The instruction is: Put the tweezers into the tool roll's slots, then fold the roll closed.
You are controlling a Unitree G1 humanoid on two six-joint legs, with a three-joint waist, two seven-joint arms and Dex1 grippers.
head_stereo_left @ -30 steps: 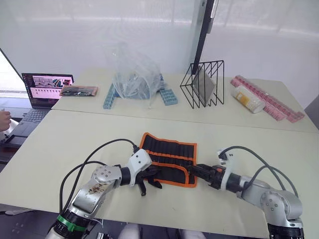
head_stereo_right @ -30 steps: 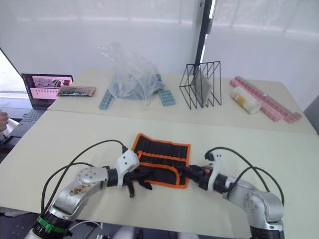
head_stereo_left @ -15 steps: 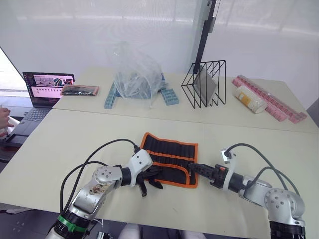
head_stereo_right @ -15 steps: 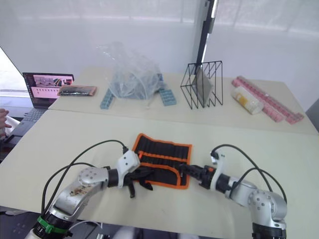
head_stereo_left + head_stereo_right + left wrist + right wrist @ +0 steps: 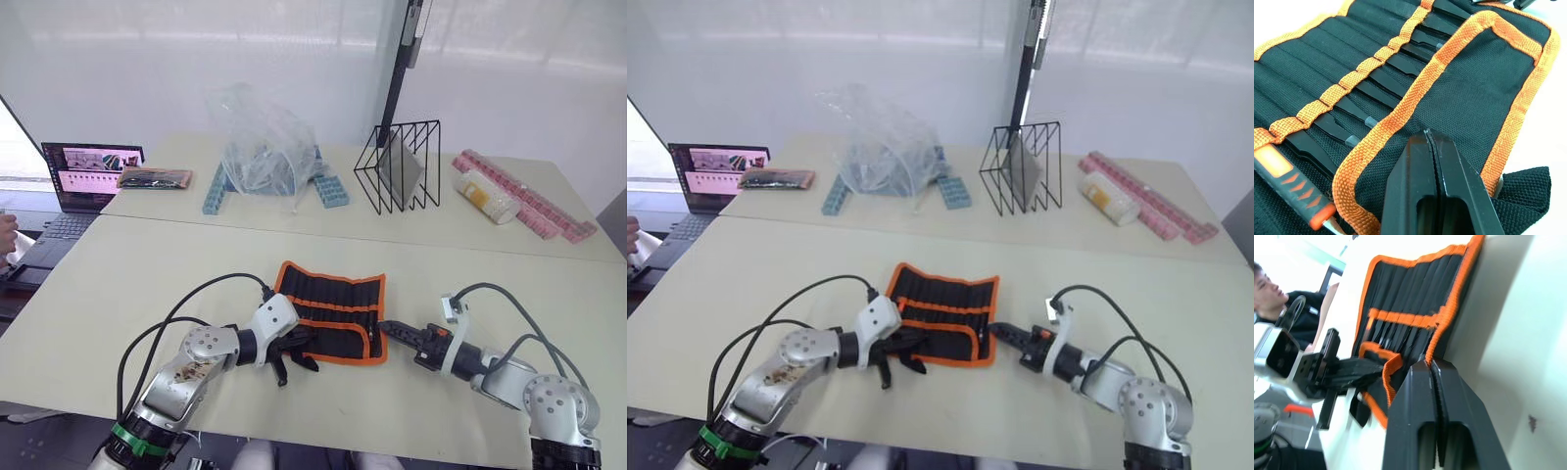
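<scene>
Tool roll lying open on the near surface, between both arms, lower flap folded up over the pockets. Slots under the orange strip holding black tweezers; about nine seen, exact count hard to tell. One orange-handled pen-like item at the roll's end. Left tool with fingers together, resting on the flap. Right tool with fingers together, at the roll's right edge. Plenty of bare surface on both sides.
</scene>
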